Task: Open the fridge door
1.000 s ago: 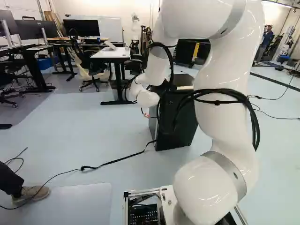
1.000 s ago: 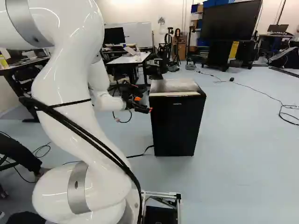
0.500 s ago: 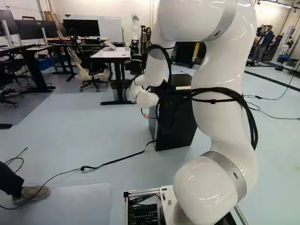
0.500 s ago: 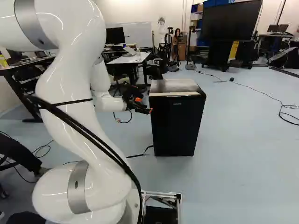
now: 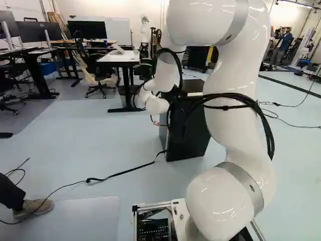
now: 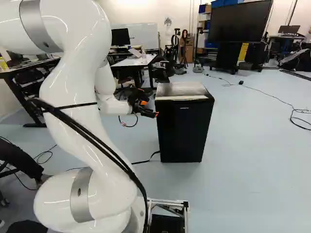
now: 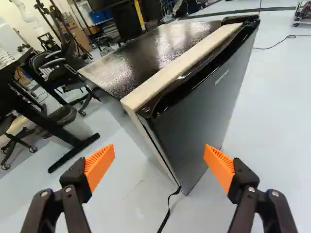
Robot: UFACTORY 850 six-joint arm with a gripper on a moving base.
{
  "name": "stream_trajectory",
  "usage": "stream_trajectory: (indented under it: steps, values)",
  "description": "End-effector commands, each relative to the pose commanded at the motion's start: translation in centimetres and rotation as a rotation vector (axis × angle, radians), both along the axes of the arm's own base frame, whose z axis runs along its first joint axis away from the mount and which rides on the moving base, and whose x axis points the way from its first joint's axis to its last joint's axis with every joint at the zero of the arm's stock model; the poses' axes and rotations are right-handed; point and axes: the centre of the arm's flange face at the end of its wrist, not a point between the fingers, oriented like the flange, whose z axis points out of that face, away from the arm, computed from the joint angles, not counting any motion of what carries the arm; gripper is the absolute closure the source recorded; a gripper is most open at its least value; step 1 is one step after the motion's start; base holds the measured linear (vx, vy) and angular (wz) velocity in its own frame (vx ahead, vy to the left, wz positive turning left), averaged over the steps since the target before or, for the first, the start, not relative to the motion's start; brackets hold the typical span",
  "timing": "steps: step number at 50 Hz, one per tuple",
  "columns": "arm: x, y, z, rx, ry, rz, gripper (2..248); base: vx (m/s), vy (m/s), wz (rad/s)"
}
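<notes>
1. The white arm (image 6: 75,97) is rising closest to the base cameras, black cables running down its side.
2. The end effector (image 6: 150,108) is hovering beside the fridge's upper part, at the left of the fridge in the right base view.
3. In the wrist view the end effector (image 7: 160,162) is standing wide apart and gripping nothing — its orange pads (image 7: 99,165) are facing each other, with the fridge's corner showing ahead between them.
4. The fridge (image 6: 184,131) is standing upright on the floor, its dark door (image 7: 206,107) closed.
5. A small pale label (image 7: 221,76) is showing high on the door front.
6. A black strap (image 7: 169,211) is trailing across the floor near the fridge's bottom corner.
7. Farther off, a white-topped table (image 6: 134,61) is standing behind — and a large dark screen (image 6: 240,22) is looming in the background.
</notes>
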Motion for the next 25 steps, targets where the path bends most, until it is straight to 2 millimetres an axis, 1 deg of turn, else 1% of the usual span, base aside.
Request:
stream_trajectory:
  steps: [25]
  values:
    - [1.1, 0.0, -0.1, 0.003, -0.008, -0.007, 3, 0.0, 0.0, 0.0]
